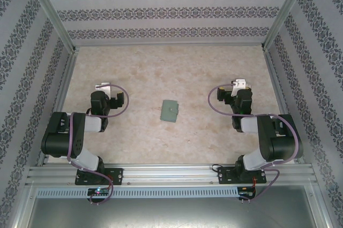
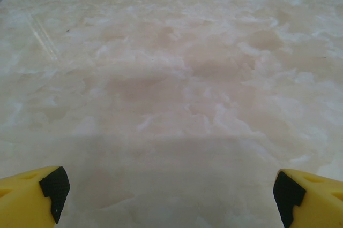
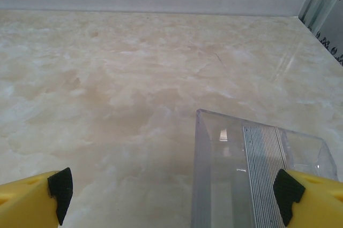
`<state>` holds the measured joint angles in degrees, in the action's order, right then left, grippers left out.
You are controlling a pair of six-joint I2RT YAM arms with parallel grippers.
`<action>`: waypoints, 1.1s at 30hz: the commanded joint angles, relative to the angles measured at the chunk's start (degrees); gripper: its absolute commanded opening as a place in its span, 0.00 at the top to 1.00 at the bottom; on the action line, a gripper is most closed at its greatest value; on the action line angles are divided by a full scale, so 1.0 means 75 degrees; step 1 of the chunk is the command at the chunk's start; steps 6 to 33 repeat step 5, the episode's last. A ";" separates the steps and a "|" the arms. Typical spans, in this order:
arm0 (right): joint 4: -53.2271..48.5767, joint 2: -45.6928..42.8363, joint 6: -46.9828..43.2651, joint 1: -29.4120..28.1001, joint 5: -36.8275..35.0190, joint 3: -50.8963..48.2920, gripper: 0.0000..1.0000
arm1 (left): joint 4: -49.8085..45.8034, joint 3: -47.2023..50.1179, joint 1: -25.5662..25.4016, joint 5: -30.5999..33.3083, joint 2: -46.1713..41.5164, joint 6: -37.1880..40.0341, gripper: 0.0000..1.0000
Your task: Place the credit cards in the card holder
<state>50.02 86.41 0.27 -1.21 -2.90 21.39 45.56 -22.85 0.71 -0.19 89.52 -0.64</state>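
The green credit cards lie between the left gripper [image 2: 170, 195] and right gripper [image 3: 171, 196], both wide open and empty. Right of them, a clear box [image 3: 214, 180] is the card holder [image 3: 261, 169].

right hand [image 3: 174, 192] spread wide over marble table [image 3: 123, 78] w/ clear plastic box [image 3: 217, 158] by one finger.
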 commanded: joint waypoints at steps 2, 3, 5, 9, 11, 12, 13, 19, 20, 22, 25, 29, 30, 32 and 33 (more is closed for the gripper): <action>0.0057 0.0012 0.0176 0.0071 0.0235 0.0148 0.02 | 0.0309 -0.0092 -0.0083 0.0047 -0.0017 0.0009 0.01; 0.0057 0.0004 0.0166 0.0065 0.0237 0.0134 0.02 | 0.0310 -0.0094 -0.0082 0.0039 -0.0007 0.0015 0.00; 0.0079 -0.0003 0.0163 0.0056 0.0235 0.0119 0.02 | 0.0312 -0.0093 -0.0074 0.0047 -0.0008 0.0016 0.00; 0.0079 -0.0003 0.0163 0.0056 0.0235 0.0119 0.02 | 0.0312 -0.0093 -0.0074 0.0047 -0.0008 0.0016 0.00; 0.0079 -0.0003 0.0163 0.0056 0.0235 0.0119 0.02 | 0.0312 -0.0093 -0.0074 0.0047 -0.0008 0.0016 0.00; 0.0079 -0.0003 0.0163 0.0056 0.0235 0.0119 0.02 | 0.0312 -0.0093 -0.0074 0.0047 -0.0008 0.0016 0.00; 0.0079 -0.0003 0.0163 0.0056 0.0235 0.0119 0.02 | 0.0312 -0.0093 -0.0074 0.0047 -0.0008 0.0016 0.00; 0.0079 -0.0003 0.0163 0.0056 0.0235 0.0119 0.02 | 0.0312 -0.0093 -0.0074 0.0047 -0.0008 0.0016 0.00; 0.0079 -0.0003 0.0163 0.0056 0.0235 0.0119 0.02 | 0.0312 -0.0093 -0.0074 0.0047 -0.0008 0.0016 0.00; 0.0079 -0.0003 0.0163 0.0056 0.0235 0.0119 0.02 | 0.0312 -0.0093 -0.0074 0.0047 -0.0008 0.0016 0.00; 0.0079 -0.0003 0.0163 0.0056 0.0235 0.0119 0.02 | 0.0312 -0.0093 -0.0074 0.0047 -0.0008 0.0016 0.00; 0.0079 -0.0003 0.0163 0.0056 0.0235 0.0119 0.02 | 0.0312 -0.0093 -0.0074 0.0047 -0.0008 0.0016 0.00; 0.0079 -0.0003 0.0163 0.0056 0.0235 0.0119 0.02 | 0.0312 -0.0093 -0.0074 0.0047 -0.0008 0.0016 0.00; 0.0079 -0.0003 0.0163 0.0056 0.0235 0.0119 0.02 | 0.0312 -0.0093 -0.0074 0.0047 -0.0008 0.0016 0.00; 0.0079 -0.0003 0.0163 0.0056 0.0235 0.0119 0.02 | 0.0312 -0.0093 -0.0074 0.0047 -0.0008 0.0016 0.00</action>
